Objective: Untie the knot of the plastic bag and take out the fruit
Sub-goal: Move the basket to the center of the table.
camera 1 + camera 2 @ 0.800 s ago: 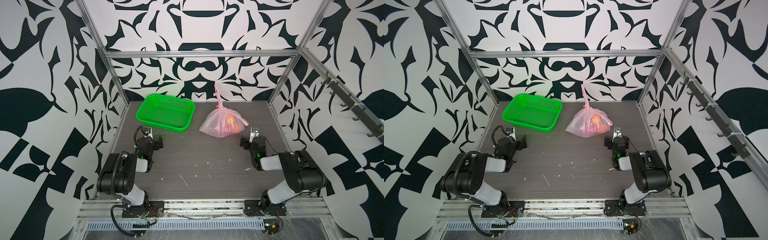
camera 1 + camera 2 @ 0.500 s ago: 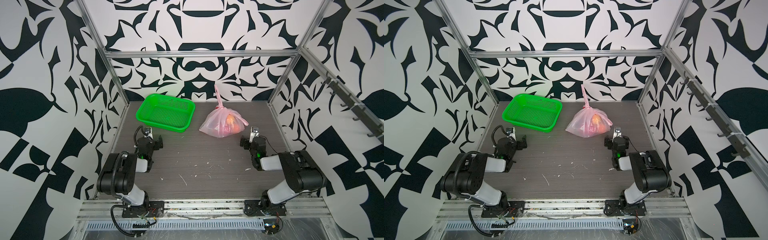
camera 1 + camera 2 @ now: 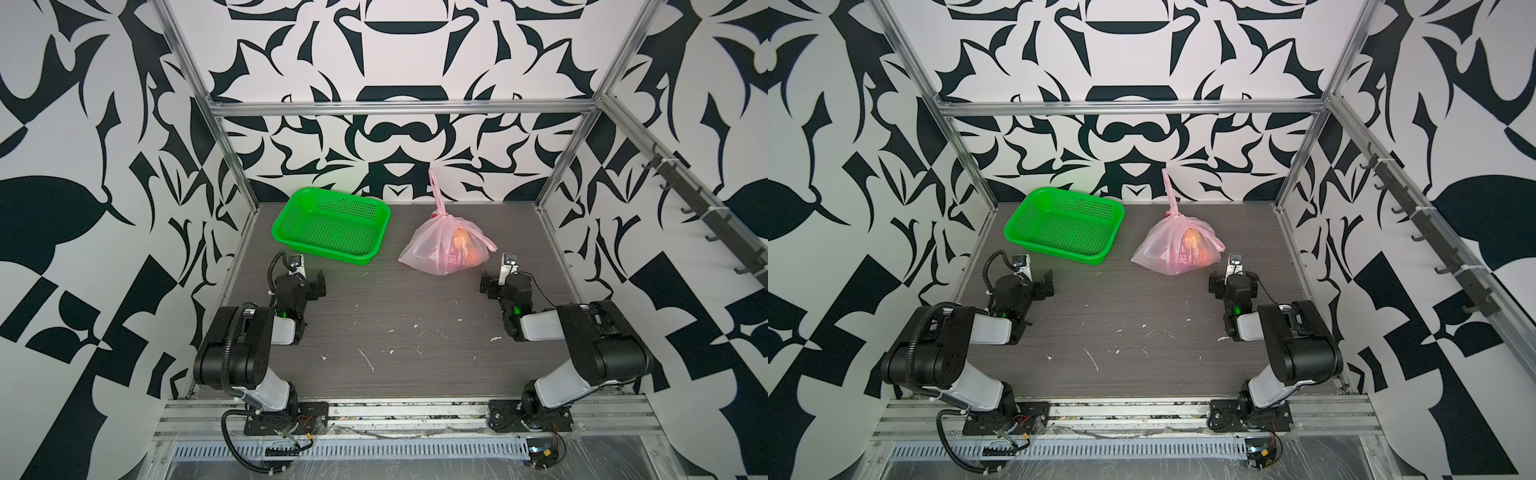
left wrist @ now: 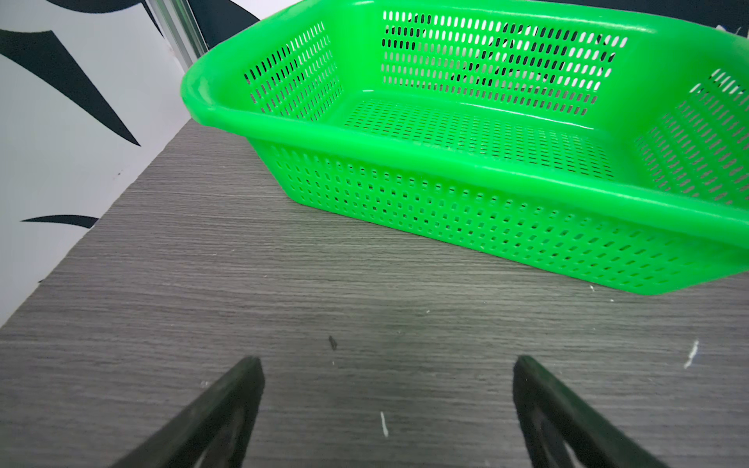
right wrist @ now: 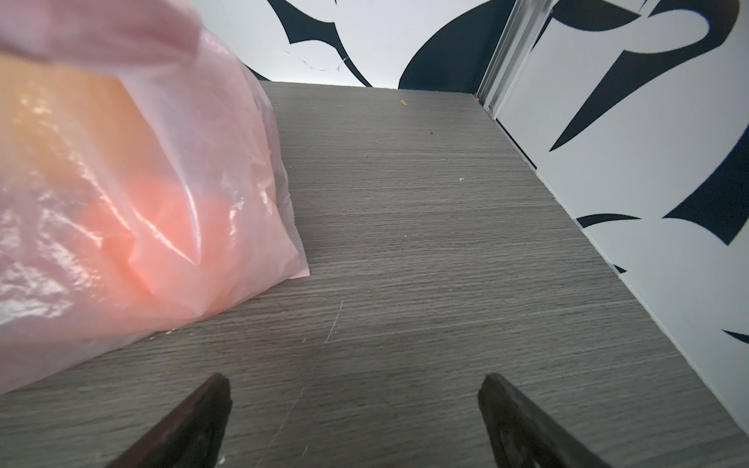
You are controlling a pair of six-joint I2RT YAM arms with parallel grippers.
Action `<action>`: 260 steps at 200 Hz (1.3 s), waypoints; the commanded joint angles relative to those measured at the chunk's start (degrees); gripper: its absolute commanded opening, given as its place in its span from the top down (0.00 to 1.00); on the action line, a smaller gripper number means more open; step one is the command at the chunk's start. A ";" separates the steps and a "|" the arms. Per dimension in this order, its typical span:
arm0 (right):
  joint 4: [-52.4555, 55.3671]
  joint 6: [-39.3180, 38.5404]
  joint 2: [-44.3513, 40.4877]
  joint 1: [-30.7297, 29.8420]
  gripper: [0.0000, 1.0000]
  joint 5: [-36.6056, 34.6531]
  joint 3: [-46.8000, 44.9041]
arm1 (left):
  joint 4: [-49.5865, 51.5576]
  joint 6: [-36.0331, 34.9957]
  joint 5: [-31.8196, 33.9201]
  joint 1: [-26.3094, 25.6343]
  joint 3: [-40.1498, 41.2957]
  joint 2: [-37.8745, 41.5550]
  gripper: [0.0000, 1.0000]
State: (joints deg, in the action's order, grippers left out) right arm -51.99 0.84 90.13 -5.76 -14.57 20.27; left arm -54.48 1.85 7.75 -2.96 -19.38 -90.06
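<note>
Both my arms are folded low, elbows drawn back toward the front rail and forearms lying close over the tabletop (image 3: 395, 324), wrists pointing at the back wall. My left arm (image 3: 245, 345) and right arm (image 3: 594, 349) mirror each other, well apart.

My left pincer (image 4: 387, 364) stands wide, nothing between its fingers, only bare woodgrain below. Straight ahead of it, and a little to its right, sits the green basket (image 4: 405, 150), near but not touching.

My right pincer (image 5: 356, 383) is spread wide too and grips nothing. The plastic bag (image 5: 121, 202) rests on the tabletop ahead of it and off to its left, close, with a corner of the plastic lying just in front of the left finger yet apart from it. In both top views the bag (image 3: 432, 249) (image 3: 1163, 253) slumps as a soft heap. The knot (image 3: 441, 215) sits at its top, beyond the bulk of the bag from my right pincer, with one loop handle (image 3: 434, 187) standing up from it. The fruit (image 3: 462, 243) shows orange and reddish through the plastic, inside the bag; I cannot count the pieces.
</note>
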 commanded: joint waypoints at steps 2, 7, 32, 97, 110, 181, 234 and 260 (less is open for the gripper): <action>-1.00 -0.39 -1.01 -0.04 0.01 0.05 -0.22 | -0.25 -0.18 0.48 0.15 -0.94 0.59 0.01; -1.01 -0.35 -1.01 -0.04 0.01 0.02 -0.24 | -0.21 -0.18 0.45 0.15 -0.93 0.63 0.01; -1.10 -0.66 -0.98 -0.04 0.01 0.17 -0.19 | -0.04 -0.22 0.45 0.15 -1.08 0.53 0.01; 9.12 0.23 -7.59 -0.04 0.01 -2.95 2.06 | 4.26 1.62 5.78 0.15 -0.34 7.26 0.01; 20.97 3.52 -12.17 -0.04 0.01 -7.27 5.73 | 11.36 3.09 9.34 0.15 -2.40 10.87 0.01; 61.14 24.50 -26.02 -0.04 0.01 -5.97 22.80 | 64.18 37.47 7.87 4.72 -22.46 21.29 0.01; 73.36 27.72 -29.12 -0.22 0.00 1.98 30.60 | 74.53 44.81 -6.81 4.68 -30.73 15.39 0.01; 74.32 27.94 -30.29 -1.02 0.00 6.66 31.32 | 75.84 46.31 -10.23 4.54 -34.08 11.88 0.01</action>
State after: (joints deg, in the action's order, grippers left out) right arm 17.85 27.07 61.67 -5.89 -13.45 48.93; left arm 16.05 44.07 3.90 1.80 -49.71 -75.59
